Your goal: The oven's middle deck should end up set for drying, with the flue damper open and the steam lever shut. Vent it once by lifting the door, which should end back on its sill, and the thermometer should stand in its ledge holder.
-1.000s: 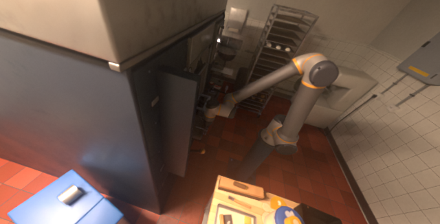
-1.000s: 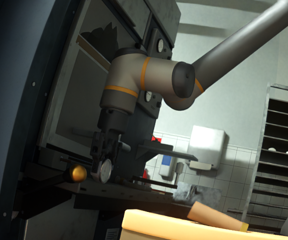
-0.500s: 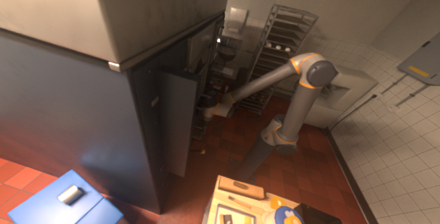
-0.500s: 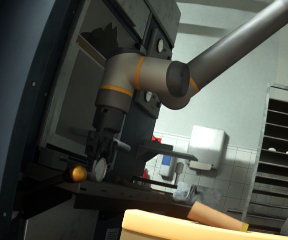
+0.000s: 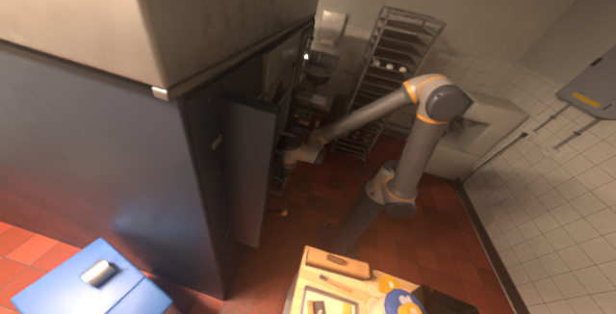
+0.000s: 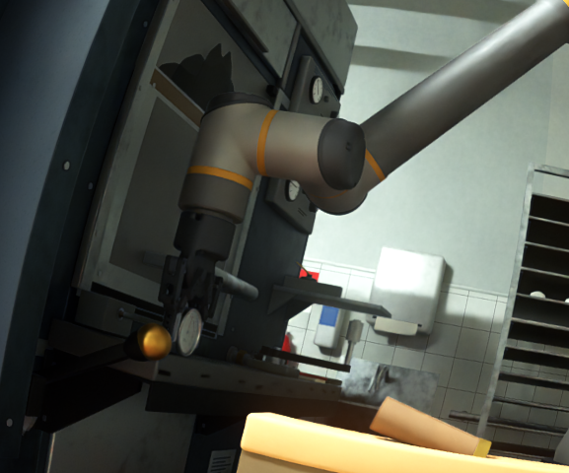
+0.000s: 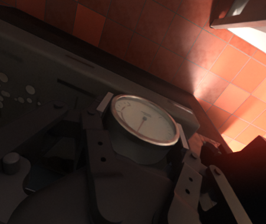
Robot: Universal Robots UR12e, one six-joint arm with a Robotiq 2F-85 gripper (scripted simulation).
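Note:
At the front of the dark deck oven, the middle deck's ledge (image 6: 233, 374) runs below its door (image 6: 162, 203). I hold the dial thermometer (image 6: 189, 332) (image 7: 144, 120) in my gripper (image 6: 185, 305) (image 7: 139, 138), closed on its round head, just above the ledge. The white dial face points outward. A lever with a brass ball knob (image 6: 153, 341) sticks out just left of the thermometer. The door's bar handle (image 6: 236, 286) sits right beside my fingers. The ledge holder is hidden.
The oven body (image 5: 120, 126) fills the left. A bakery rack (image 5: 390, 63) stands behind the arm. A wooden table with a wooden block (image 6: 427, 427) sits in front. Red floor tiles (image 7: 219, 73) lie below the ledge.

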